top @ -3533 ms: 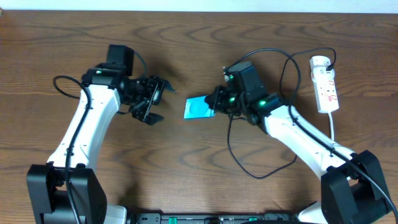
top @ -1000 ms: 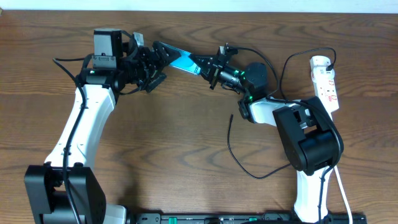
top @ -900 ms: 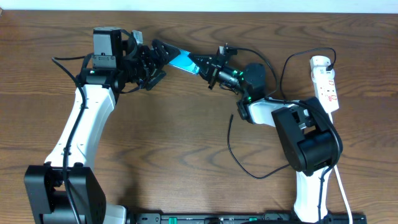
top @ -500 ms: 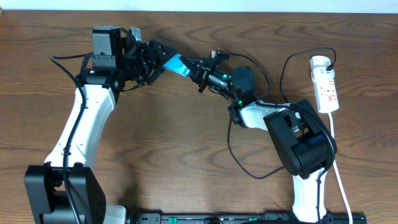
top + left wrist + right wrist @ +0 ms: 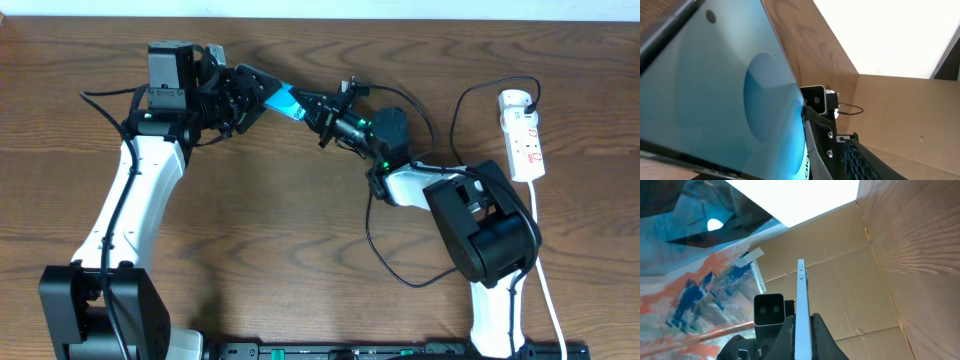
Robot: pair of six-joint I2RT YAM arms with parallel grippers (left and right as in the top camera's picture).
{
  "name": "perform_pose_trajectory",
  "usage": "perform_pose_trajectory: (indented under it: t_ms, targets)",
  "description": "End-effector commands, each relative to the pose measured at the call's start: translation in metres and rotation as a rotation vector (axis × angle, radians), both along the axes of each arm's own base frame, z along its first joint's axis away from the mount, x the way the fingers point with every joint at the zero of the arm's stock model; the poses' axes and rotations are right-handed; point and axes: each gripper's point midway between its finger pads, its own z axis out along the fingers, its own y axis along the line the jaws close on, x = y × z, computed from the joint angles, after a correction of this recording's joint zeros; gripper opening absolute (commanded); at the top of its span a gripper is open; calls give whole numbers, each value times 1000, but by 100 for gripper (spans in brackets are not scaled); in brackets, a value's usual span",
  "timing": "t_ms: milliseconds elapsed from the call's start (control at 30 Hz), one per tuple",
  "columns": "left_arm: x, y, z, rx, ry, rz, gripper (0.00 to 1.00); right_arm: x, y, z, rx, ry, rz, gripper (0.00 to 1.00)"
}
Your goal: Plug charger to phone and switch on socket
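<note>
- The right gripper point(image 5: 314, 106) is clamped on one end of the phone point(image 5: 287, 100), held in the air above the far side of the table point(image 5: 280, 230).
- The left gripper point(image 5: 255, 88) sits at the other end; I cannot tell whether its jaws grip it.
- Releasing early, or both arms pulling, could drop or twist it.
</note>
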Motion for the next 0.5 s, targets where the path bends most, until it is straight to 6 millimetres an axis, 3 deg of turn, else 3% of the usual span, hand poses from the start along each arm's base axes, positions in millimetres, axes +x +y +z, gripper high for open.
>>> perform_pose_trajectory:
  t_ms: [0,467]
  targets:
    - [3,0,4,2,-19,5,55,3,5,12,34,-19,-39,1]
    - [18,9,3,77,-71,83,56,0,14,15,49,-17,-73,1]
